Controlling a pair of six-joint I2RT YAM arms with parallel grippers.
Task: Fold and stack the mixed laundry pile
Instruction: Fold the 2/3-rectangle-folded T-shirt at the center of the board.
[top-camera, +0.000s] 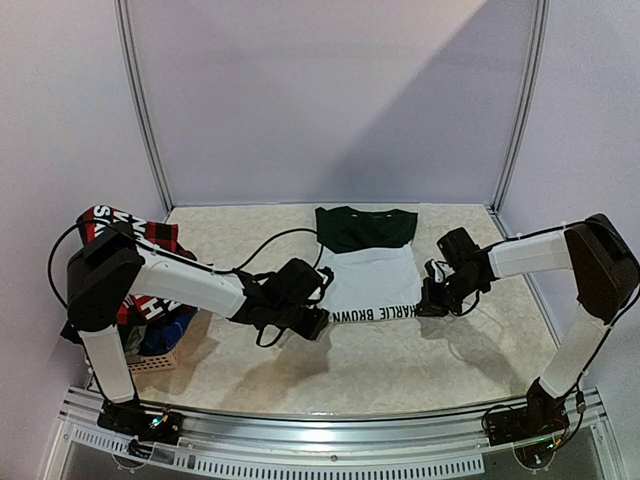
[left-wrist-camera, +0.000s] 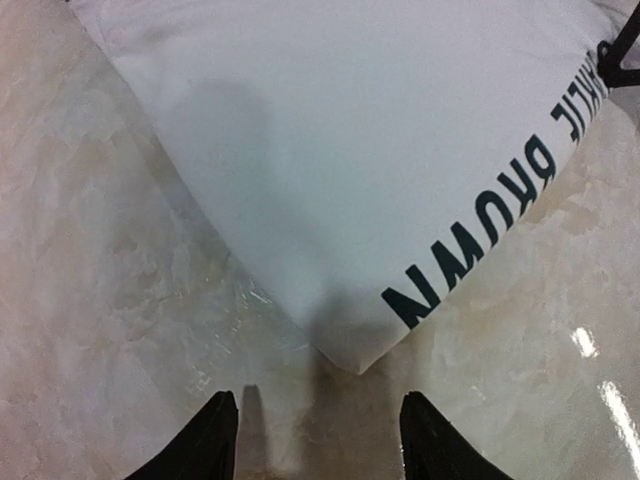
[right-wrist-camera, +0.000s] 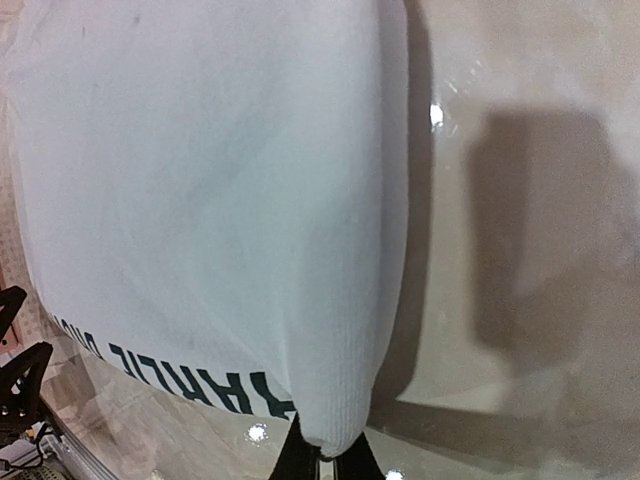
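- Where pale walls (top-camera: 330, 100) enclose it, beige marbled surface (top-camera: 400, 370) carries T-shirt (top-camera: 370, 262), flat, centre.
- Far left, other laundry (top-camera: 130, 230) heaped over basket (top-camera: 155, 362).
- Hem print: "CHARLIE BROWN".
- Jaws of right gripper (right-wrist-camera: 322, 455) clamp a hem corner; left gripper (left-wrist-camera: 318, 425) jaws open, near other corner.

A white-and-dark-green T-shirt (top-camera: 368, 262) printed CHARLIE BROWN lies flat mid-table (top-camera: 400, 370), the left gripper (top-camera: 316, 324) at its near left corner, the right gripper (top-camera: 431, 304) at its near right. A red-black garment with white lettering heaps over a basket (top-camera: 155, 362) at the left edge.
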